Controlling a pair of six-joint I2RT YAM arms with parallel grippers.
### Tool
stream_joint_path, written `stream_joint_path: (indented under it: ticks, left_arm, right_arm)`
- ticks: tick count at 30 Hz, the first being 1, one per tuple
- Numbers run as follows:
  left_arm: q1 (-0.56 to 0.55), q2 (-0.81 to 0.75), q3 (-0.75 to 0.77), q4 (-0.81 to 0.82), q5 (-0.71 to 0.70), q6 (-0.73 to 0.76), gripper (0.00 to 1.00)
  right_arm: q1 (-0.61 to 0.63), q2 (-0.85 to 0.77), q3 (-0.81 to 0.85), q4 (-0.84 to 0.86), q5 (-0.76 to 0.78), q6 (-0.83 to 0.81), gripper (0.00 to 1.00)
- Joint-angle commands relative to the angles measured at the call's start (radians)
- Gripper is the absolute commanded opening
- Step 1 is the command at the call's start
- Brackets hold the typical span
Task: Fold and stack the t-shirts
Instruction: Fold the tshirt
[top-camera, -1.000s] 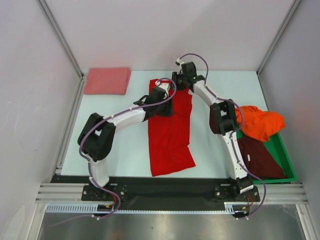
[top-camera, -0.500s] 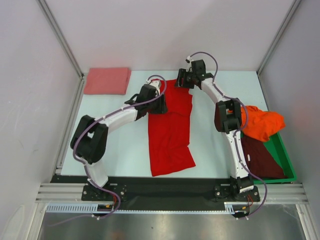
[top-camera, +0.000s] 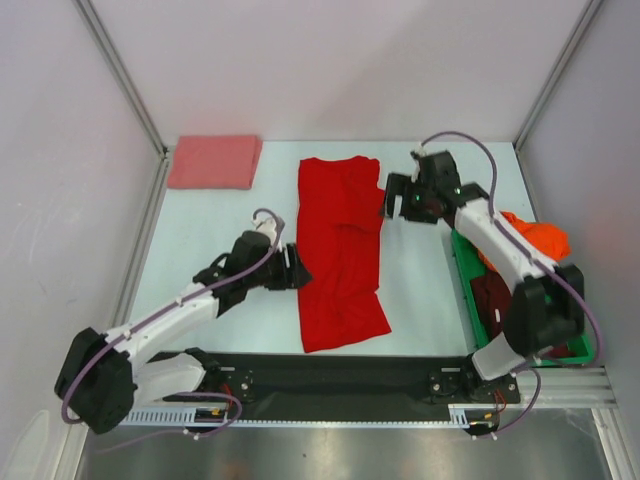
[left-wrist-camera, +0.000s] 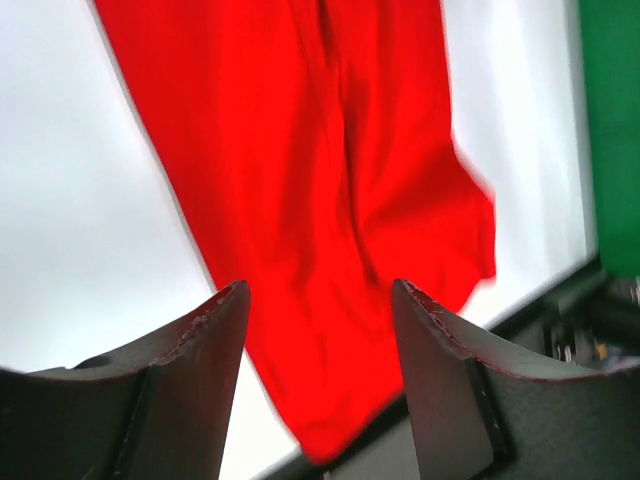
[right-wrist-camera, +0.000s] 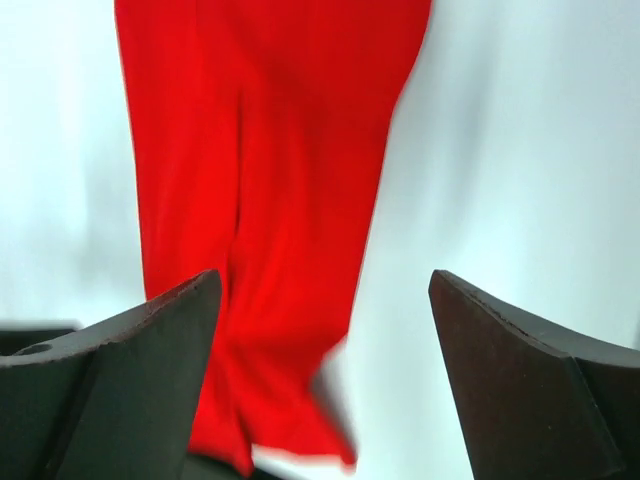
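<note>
Just right of the left claw (top-camera: 298, 272), whose jaws are standing apart and empty, a bright red cloth t-shirt (top-camera: 340, 270) is lying flat; the right claw (top-camera: 390, 205), also gaping, is hovering beside its other edge. Well beyond the left claw, a folded salmon-pink t-shirt (top-camera: 213, 161) is resting.

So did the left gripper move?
Yes. The left gripper pulled back toward the robot, farther from the folded pink shirt, and is now at the red shirt's left edge.
</note>
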Motion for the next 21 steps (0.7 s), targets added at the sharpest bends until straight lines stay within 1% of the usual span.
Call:
stream_joint_path:
  ticks: [1,2,5,6,7,8,9,11,12,14,16,21]
  left_arm:
    - [-0.055,-0.123,-0.122,0.005,0.064,-0.140,0.65]
    - [-0.073,-0.146,-0.174,0.007,0.065,-0.162,0.66]
    - [-0.101,-0.244,-0.242,-0.001,0.068,-0.236,0.67]
    - [-0.122,-0.266,-0.288,0.008,0.071,-0.256,0.68]
    - [-0.133,-0.283,-0.311,0.016,0.076,-0.294,0.68]
    - [-0.144,-0.310,-0.328,0.018,0.072,-0.314,0.68]
    - [-0.168,-0.320,-0.355,0.015,0.067,-0.331,0.67]
    - [-0.197,-0.334,-0.377,0.013,0.047,-0.369,0.66]
    - [-0.225,-0.338,-0.394,0.014,0.026,-0.378,0.66]
    - [-0.243,-0.334,-0.415,0.031,0.022,-0.423,0.65]
    - [-0.268,-0.314,-0.451,0.086,0.030,-0.463,0.64]
    - [-0.289,-0.239,-0.475,0.159,0.033,-0.518,0.63]
  right_arm:
    - [0.129,-0.182,-0.197,-0.024,-0.002,0.051,0.91]
    - [0.154,-0.228,-0.289,-0.041,0.010,0.065,0.91]
    - [0.241,-0.388,-0.432,-0.038,0.008,0.140,0.90]
    - [0.258,-0.426,-0.521,-0.032,-0.015,0.160,0.88]
    - [0.269,-0.504,-0.573,-0.023,-0.023,0.209,0.87]
    - [0.289,-0.538,-0.615,-0.009,-0.029,0.231,0.85]
    - [0.295,-0.577,-0.700,0.002,-0.032,0.258,0.82]
    - [0.303,-0.670,-0.764,0.029,-0.038,0.313,0.79]
    - [0.309,-0.695,-0.800,0.042,-0.040,0.327,0.77]
    - [0.311,-0.735,-0.874,0.077,-0.049,0.360,0.76]
    - [0.317,-0.741,-0.917,0.112,-0.063,0.367,0.75]
    - [0.317,-0.706,-0.949,0.161,-0.043,0.357,0.73]
